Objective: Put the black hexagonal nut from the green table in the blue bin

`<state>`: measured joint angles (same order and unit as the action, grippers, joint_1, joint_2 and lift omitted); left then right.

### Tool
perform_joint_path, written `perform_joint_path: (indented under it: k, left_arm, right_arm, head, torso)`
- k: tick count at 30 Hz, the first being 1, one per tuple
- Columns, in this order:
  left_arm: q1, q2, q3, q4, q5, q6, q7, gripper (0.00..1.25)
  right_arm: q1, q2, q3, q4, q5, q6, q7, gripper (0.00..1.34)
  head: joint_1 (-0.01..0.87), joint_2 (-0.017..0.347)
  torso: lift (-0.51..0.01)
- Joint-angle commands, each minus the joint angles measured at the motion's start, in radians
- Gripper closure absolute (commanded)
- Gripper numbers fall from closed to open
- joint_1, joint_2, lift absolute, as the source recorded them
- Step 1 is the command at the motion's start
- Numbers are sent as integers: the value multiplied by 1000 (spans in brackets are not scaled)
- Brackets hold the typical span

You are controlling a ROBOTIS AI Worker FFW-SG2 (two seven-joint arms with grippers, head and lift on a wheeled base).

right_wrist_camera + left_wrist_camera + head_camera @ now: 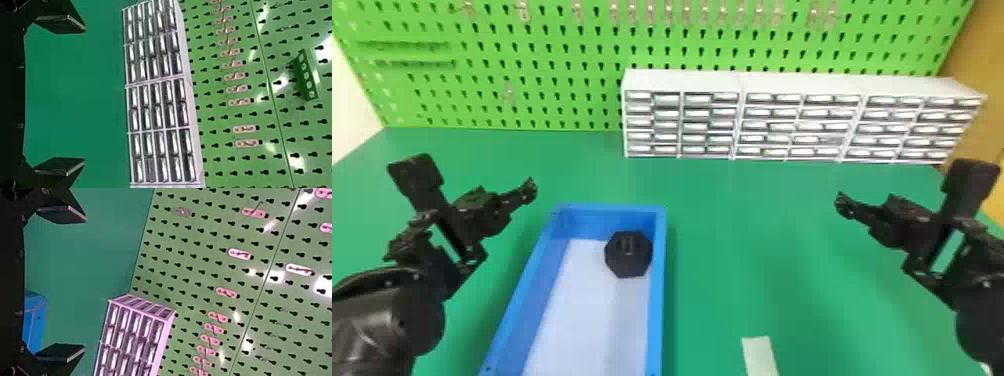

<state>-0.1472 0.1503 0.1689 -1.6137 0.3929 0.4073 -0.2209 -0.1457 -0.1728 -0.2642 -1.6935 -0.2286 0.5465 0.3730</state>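
The black hexagonal nut [628, 254] lies inside the blue bin [657, 290], at its far right corner by the right wall. To the left of the bin, above the green table, my left gripper [474, 179] is held open and away from the nut. My right gripper [907, 191] is well to the right of the bin, also open. In the left wrist view the left gripper [84, 283] has its two fingers wide apart, with a corner of the blue bin [36, 319] near them. The right gripper [84, 95] in its wrist view has nothing between its fingers.
A white cabinet of small drawers [739, 120] stands at the back right of the green table [757, 225], before a green pegboard [532, 50] with hooks. A pale strip [759, 357] lies near the front, right of the bin.
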Motion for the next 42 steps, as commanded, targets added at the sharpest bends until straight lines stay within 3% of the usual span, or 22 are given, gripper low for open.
perform_joint_path:
  k: [1,42]
  left_arm:
    - [3,0,1,0,1,1,0,125]
    - [1,0,1,-2,6,-1,0,125]
  right_arm:
    - [0,-2,-1,0,0,1,0,114]
    - [-15,-1,8,0,18,1,0,114]
  head:
    - [666,32]
    - [666,32]
  torso:
    - [-100]
    - [-100]
